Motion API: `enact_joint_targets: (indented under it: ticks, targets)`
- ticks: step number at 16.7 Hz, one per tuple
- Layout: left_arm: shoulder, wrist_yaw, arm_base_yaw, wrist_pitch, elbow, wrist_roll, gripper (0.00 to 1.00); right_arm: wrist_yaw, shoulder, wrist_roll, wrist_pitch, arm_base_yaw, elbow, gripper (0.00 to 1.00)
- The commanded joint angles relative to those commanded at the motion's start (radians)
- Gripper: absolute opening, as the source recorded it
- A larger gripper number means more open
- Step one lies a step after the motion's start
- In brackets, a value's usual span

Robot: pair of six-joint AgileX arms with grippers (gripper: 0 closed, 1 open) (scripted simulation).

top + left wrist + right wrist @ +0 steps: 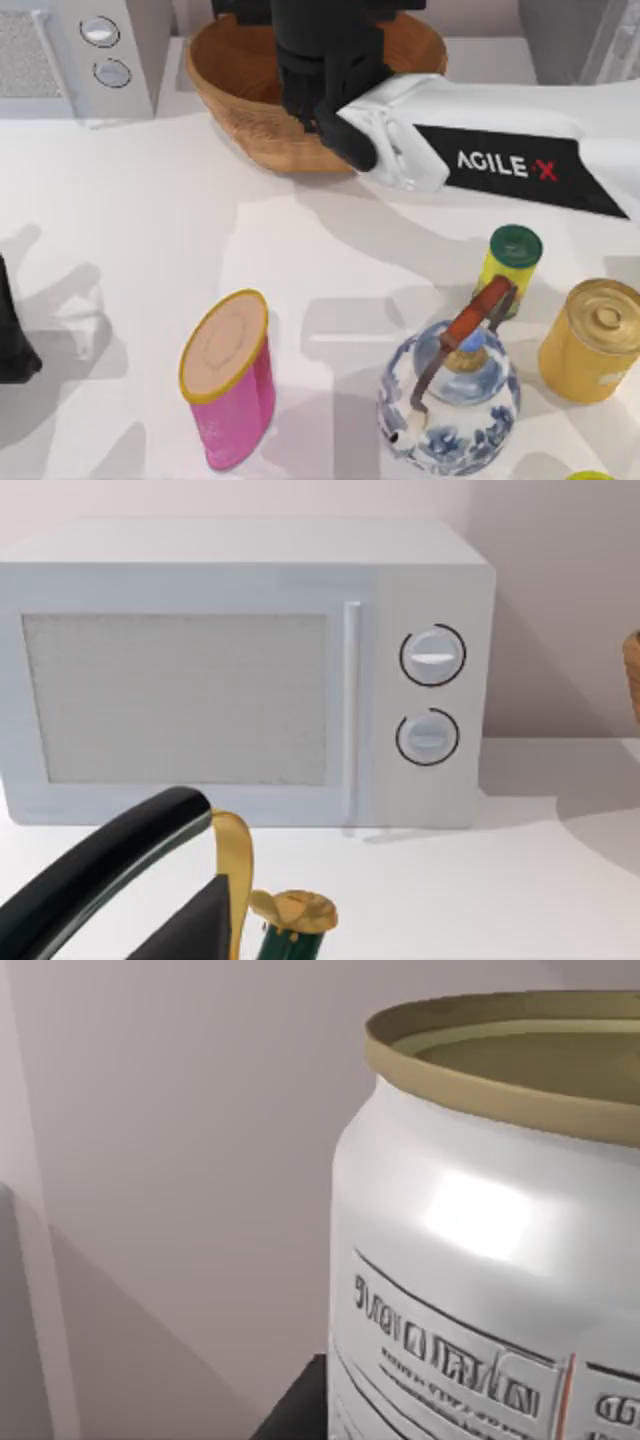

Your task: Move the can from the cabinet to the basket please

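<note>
Close to the right wrist camera, the can [480, 1260] sat upright; jaw state unclear. Early release over the basket [240, 95] risked tipping.

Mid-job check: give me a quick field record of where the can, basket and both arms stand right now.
can: white-silver can fills the right wrist view close up, gold-green rim on top
basket: wicker basket at the table's far edge, beside the microwave
right arm: reaches in from the right, right claw over the basket
left arm: parked at the table's left edge
can released: cannot tell
</note>
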Motion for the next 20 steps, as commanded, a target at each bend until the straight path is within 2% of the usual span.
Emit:
enact_joint_targets:
  ticks: [8, 20]
  targets:
    - [0.000, 0.000, 0.000, 0.000, 0.000, 0.000, 1.00, -0.021, 0.065, -0.003, -0.009, -0.022, 0.088, 0.00]
    - [0.000, 0.000, 0.000, 0.000, 0.000, 0.000, 1.00, -0.021, 0.065, -0.003, -0.009, -0.022, 0.088, 0.90]
